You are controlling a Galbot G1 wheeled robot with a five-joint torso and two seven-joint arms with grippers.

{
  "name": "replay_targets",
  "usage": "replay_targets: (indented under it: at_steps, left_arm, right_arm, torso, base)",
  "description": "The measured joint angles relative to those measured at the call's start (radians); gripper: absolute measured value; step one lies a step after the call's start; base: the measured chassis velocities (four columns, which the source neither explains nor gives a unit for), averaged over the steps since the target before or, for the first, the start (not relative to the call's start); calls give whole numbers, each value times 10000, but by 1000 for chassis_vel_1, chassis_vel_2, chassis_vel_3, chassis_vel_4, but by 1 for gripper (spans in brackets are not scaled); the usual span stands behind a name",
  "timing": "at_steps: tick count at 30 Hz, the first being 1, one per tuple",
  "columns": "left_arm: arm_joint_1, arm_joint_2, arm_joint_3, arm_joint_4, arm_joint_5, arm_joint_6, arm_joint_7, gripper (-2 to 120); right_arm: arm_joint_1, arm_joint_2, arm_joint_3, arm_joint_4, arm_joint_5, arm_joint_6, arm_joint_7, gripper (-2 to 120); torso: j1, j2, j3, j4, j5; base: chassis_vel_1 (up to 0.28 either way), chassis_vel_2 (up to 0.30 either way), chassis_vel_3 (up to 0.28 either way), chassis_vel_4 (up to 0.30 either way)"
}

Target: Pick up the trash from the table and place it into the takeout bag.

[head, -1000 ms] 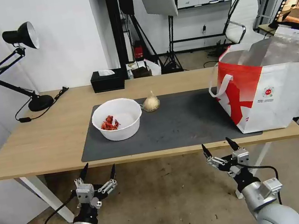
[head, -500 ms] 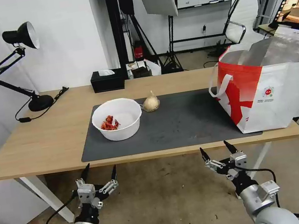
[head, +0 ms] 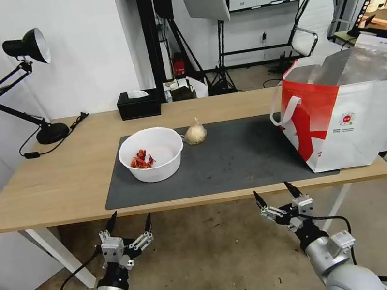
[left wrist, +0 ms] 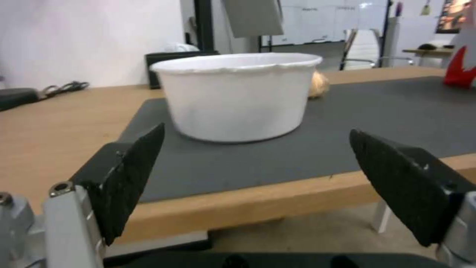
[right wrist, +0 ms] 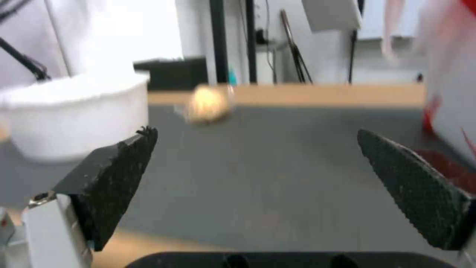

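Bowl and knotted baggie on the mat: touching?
Cannot tell. In the head view the beige baggie sits right at the white bowl rim with no plain gap; in the left wrist view the bowl hides the meeting point.

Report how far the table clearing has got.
Nothing visibly done: the white round bowl with red scraps and beige knotted baggie sit on the dark grey mat. Nothing in hand: left gripper and right gripper hang open before the table edge. Both items remain for the red-and-white takeout bag.
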Motion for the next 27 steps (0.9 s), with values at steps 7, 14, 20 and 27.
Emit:
replay_targets:
  at_steps: [7,14,20,27]
  left_arm:
    - [-155,186,141,58,-129,122,2,100]
    - [-98,70,43,20,-133,111,-12,100]
    - [-112,46,34,62,-133,106,-16,100]
    - [-43,57,-34,49,-133,96,-12,100]
  right_arm:
    - [4216,-770,-1949,-1296,1869,-702,-403,100]
    - [8655,69,-4724,-3958,3255,-1059,-366,100]
    - [10485,1601,-5904,-6438,3682,-1338,-672,100]
    - [11639,3013,-6624,-8628,3897,-1884,-1147,100]
  torso:
    - [1,-1,1,3,-2]
    - [2,-1,1,-5,-1]
    - [3,-1,2,-5,0]
    - [2,-1,1,-3,-4]
  base:
    - [0,0,0,0]
    - [0,0,0,0]
    - [0,0,0,0]
    - [0,0,0,0]
